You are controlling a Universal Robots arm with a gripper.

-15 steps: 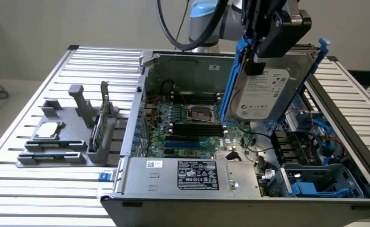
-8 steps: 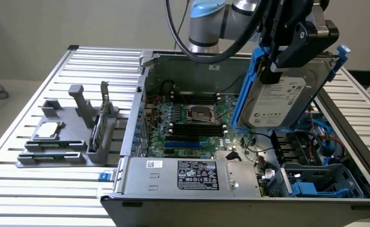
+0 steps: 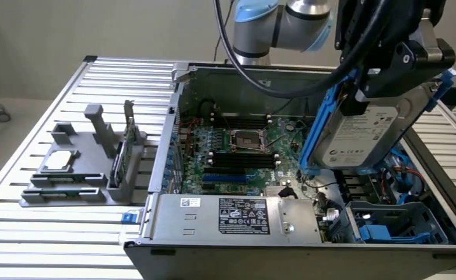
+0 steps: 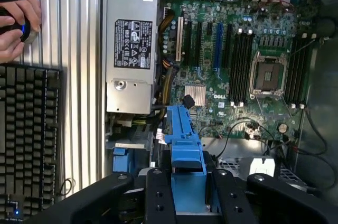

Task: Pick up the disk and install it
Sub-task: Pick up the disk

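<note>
black two-finger gripper (image 4: 187, 184) is closest to the lens: jaws partway closed and clamped on the flat rectangular silver-grey metal disk (image 3: 364, 131) with white label, one black finger (image 4: 158, 195) on each flat face of the disk in its bright blue plastic carrier (image 4: 185, 134)
disk is off the table, hanging tilted over the open grey metal PC case (image 3: 290, 256) at 2 o'clock of the exterior view, label facing the camera; can't tell if its lower corner touches anything inside
near end of the case: silver box power supply (image 3: 228, 216) with black sticker at 6 o'clock, blue plastic drive cage (image 3: 395, 227) at 4 o'clock, below the disk
further in: green motherboard (image 3: 236, 151) on the case floor, square metal CPU socket (image 3: 248, 140) about dead centre
outside the case at 9 o'clock: grey plastic fixture (image 3: 65, 192) on the slatted aluminium table (image 3: 25, 245), carrying a small square silver chip (image 3: 60, 158) and a thin green circuit card (image 3: 121, 154) stood on edge
far back at 12 o'clock: grey and light-blue robot arm (image 3: 290, 17), thick black cable (image 3: 239, 58) looping down from it
wrist view also has a person's hand (image 4: 16, 23) just beside a black keyboard (image 4: 26, 145), on the table on the power supply side of the case
</note>
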